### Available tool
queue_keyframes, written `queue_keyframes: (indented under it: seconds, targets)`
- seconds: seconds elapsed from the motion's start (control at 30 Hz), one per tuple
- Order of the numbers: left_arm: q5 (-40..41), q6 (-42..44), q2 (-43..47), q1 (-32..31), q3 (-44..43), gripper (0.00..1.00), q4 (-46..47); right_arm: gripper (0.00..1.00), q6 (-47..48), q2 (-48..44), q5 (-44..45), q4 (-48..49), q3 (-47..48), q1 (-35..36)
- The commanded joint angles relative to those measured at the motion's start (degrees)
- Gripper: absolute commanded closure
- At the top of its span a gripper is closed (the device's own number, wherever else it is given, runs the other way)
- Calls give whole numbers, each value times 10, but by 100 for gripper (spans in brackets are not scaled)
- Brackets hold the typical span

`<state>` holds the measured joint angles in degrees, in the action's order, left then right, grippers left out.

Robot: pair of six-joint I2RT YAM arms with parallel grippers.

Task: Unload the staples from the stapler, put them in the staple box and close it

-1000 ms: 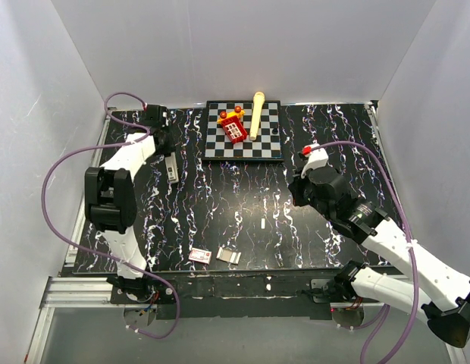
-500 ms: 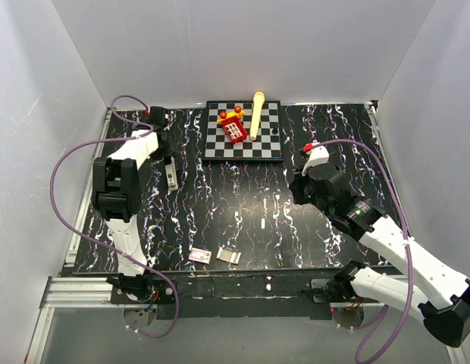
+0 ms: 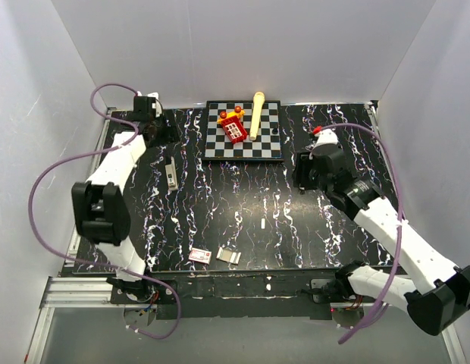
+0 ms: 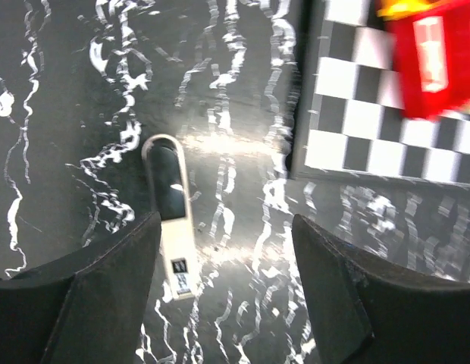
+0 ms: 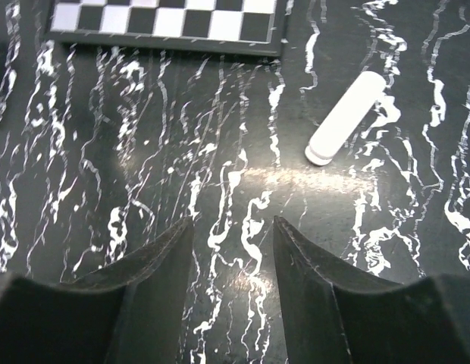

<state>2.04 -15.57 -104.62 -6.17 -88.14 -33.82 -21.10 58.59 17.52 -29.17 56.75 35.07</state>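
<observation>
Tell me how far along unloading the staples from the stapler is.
Looks done: the staples lie loose on the table, apart from the stapler. In hand: nothing; left gripper and right gripper are both open and empty. Left: perhaps nothing, though the stapler's inside isn't visible.

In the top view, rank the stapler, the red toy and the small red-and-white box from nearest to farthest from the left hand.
From the left hand:
1. stapler: close beside it, on the left side.
2. red toy: on the chessboard at the back.
3. box: far off, at the front edge.
</observation>
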Motion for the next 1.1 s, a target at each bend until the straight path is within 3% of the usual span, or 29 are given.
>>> queue_keyframes:
  seconds: [0.0,0.2,0.5,0.77,1.07]
  targets:
    - [-118,-8,132,-5,51,30,40,44,-41,38,-11,-26,46,-54]
    - [-190,-5,242,-23,122,31,63,39,-106,118,-25,-41,85,-119]
    - [-230,2,372,-36,214,31,98,26,-124,255,15,-67,150,-157]
    - [-260,-2,394,-41,286,32,137,20,-145,348,8,-69,188,-176]
    - [-281,-12,391,-42,287,32,138,20,-171,438,1,-84,239,-177]
